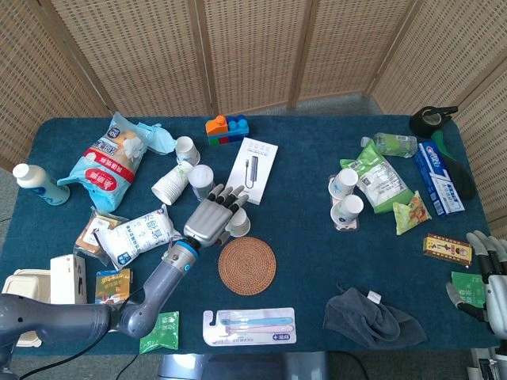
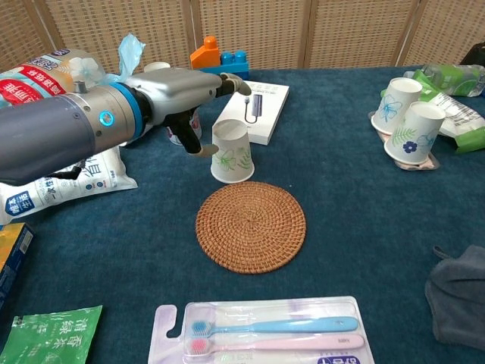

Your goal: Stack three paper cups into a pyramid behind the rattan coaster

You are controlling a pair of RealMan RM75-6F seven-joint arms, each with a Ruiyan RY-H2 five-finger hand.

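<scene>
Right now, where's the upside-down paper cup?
In the chest view, the inverted paper cup stands on the table just behind the rattan coaster, in front of the white box, beside the left hand.

A toothbrush pack [image 2: 261, 331] lies at the table's near edge. A white box [image 2: 261, 111] sits beside toy blocks [image 2: 220, 54] (orange, blue). A grey cloth [image 1: 372, 315] lies crumpled, near right.
</scene>
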